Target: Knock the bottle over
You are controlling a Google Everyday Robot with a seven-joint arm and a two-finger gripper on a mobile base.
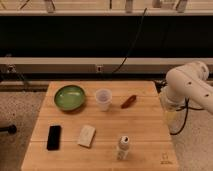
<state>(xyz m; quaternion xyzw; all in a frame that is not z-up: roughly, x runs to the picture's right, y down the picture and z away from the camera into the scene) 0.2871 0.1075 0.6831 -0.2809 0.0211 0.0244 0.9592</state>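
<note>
The gripper [169,118] hangs at the right edge of the light wooden slatted table [145,131], below the bulky white rounded arm housing [189,86] that comes in from the right side of the view. It looks pale and yellowish against the table edge and points downward, well above the tabletop. Whether it is clenched or released can't be told. A thin dark cable [183,120] loops down just beside it, off the table.

The small narrow whitish plastic bottle [123,148], w/ a dark cap and pale label, stands upright near the front edge of the table, a bit right of centre. It is well apart from the gripper (down and to the left of it in the view) and apart from the other items.

Further back, the reddish-brown elongated object [128,101] lies tilted on the boards, near the translucent white plastic cup [103,99], which stands upright around mid-table. Left of the cup sits the round green bowl [69,96], close to the back-left corner.

In the front-left part, the pale rectangular sponge-like block [86,136] lies flat, w/ the flat black rectangular phone [53,137] just beside it on the left; both are left of the bottle.

Behind the table runs a long grey ledge [60,65], and a black cord [132,45] rises from it diagonally toward the top of the view. Speckled floor [17,107] shows at the left.
</note>
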